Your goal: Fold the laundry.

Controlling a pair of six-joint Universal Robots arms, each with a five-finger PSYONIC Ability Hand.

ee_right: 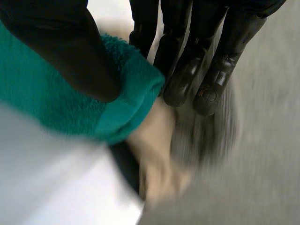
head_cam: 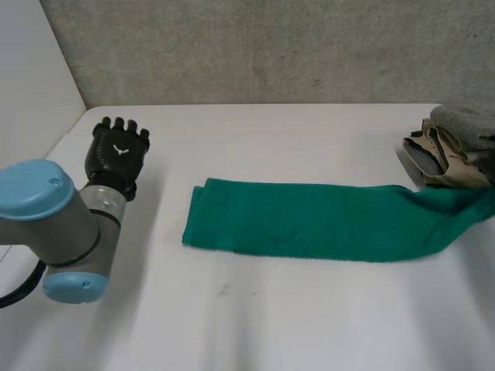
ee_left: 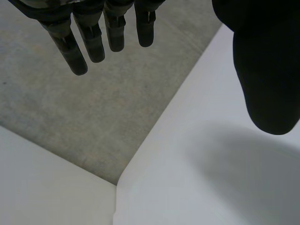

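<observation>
Pinches an end of the green towel [head_cam: 309,220] in the right robot hand [ee_right: 61,51] by the pile of clothes [head_cam: 452,151], holds the left robot hand [head_cam: 117,151] open, well apart; looks about halfway, with the long strip on the worktop [head_cam: 255,325] awaiting cross folds.

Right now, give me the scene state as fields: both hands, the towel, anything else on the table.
table: white
clothes pile: beige and grey items at the table's edge, on the right arm's side
green towel: long strip lying across the table, one end raised off it beside the clothes pile
left hand: open, holding nothing, over the table, apart from the green towel
right hand: shut on green towel, thumb and fingers pinching its raised end
</observation>
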